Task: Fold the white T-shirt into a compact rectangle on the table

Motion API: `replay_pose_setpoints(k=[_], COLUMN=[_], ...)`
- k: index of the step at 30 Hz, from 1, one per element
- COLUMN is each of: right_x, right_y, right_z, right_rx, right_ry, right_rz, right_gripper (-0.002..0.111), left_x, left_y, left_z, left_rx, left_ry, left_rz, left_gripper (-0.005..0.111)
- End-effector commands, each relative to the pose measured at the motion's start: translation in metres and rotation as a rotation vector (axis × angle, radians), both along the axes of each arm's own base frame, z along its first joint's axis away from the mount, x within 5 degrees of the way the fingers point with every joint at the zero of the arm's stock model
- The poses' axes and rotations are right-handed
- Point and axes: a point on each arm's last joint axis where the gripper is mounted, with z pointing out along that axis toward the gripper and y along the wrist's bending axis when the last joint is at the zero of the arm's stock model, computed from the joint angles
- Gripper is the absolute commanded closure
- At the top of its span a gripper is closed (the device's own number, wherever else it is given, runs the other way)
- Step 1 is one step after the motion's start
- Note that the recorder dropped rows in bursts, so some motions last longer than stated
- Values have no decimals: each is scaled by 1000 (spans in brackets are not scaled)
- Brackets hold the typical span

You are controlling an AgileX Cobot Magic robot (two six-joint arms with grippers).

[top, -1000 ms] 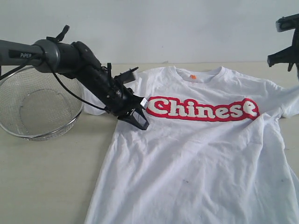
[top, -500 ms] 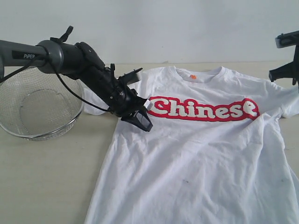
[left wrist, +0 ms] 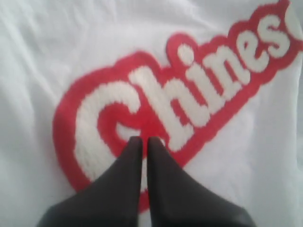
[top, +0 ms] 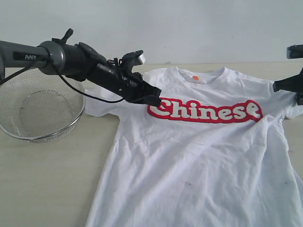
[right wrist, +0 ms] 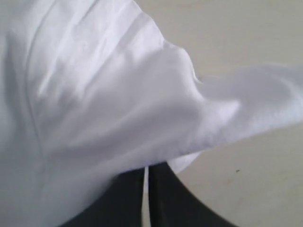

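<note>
Exterior view gives us the white T-shirt [top: 199,161] spread front-up on the table [top: 47,184], collar toward the far edge. Our left gripper [top: 152,100] sits over the start of the red lettering. In the left wrist view its fingers [left wrist: 118,184] are pressed together with nothing between them, tips over the letter C. In the right wrist view our right gripper [right wrist: 147,173] also has its fingers together, tips hidden under the sleeve's edge; we cannot tell whether cloth is pinched.
</note>
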Motion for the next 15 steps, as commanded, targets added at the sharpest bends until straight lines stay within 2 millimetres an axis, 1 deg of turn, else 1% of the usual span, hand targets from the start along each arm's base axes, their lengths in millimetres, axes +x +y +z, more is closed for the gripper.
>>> replay_pose_setpoints(k=[1, 4, 7, 9, 11, 13, 15], right_x=[3, 6, 7, 9, 10, 10, 8], right_y=[-1, -1, -1, -1, -1, -1, -1], right_z=[4, -5, -22, -33, -45, -51, -51], right_rx=[7, 14, 31, 41, 49, 52, 56], right_ry=[-58, -65, -38, -31, -25, -17, 11], right_rz=[-3, -3, -8, -11, -13, -13, -15], right_gripper=[109, 109, 109, 109, 109, 109, 109], left_x=[10, 23, 31, 33, 35, 36, 37], left_y=[-6, 0, 4, 3, 1, -2, -2], left_z=[8, 9, 5, 2, -6, -14, -21], left_rx=[-32, 18, 56, 58, 54, 44, 44], left_ry=[-96, -185, -241, -245, -233, -211, -197], left_rz=[57, 179, 261, 263, 250, 230, 227], left_gripper=[102, 102, 102, 102, 102, 102, 102])
